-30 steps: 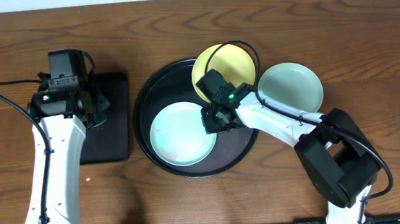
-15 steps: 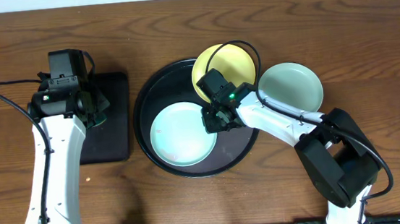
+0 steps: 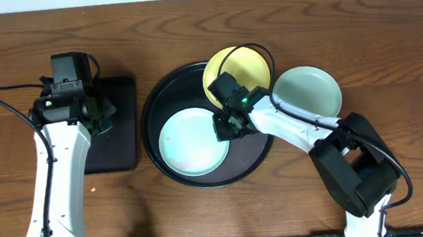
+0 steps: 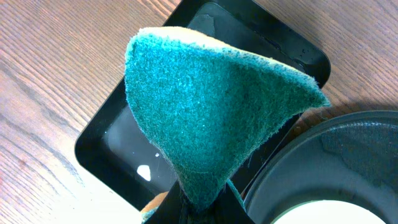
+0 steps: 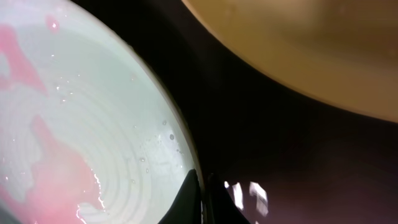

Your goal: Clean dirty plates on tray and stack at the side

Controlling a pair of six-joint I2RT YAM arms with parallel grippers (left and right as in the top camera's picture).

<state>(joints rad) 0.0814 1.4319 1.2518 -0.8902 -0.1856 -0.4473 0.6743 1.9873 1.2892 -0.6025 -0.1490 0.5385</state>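
Observation:
The round black tray [image 3: 150, 116] holds a light blue plate [image 3: 190, 142] with pink smears, which show in the right wrist view [image 5: 81, 118]. My right gripper [image 3: 225, 129] is shut on this plate's right rim, one finger on each side [image 5: 202, 193]. A pale yellow plate [image 3: 249, 65] rests tilted on the tray's far right rim [image 5: 311, 43]. A mint plate [image 3: 307, 92] sits on the table right of the tray. My left gripper [image 3: 102, 116] is shut on a teal sponge [image 4: 211, 106] and holds it above the rectangular tray.
A small rectangular black tray [image 3: 121, 142] lies left of the round tray, with a wet patch inside [image 4: 118, 140]. The round tray's rim [image 4: 336, 155] is close to the sponge. Cables run along both arms.

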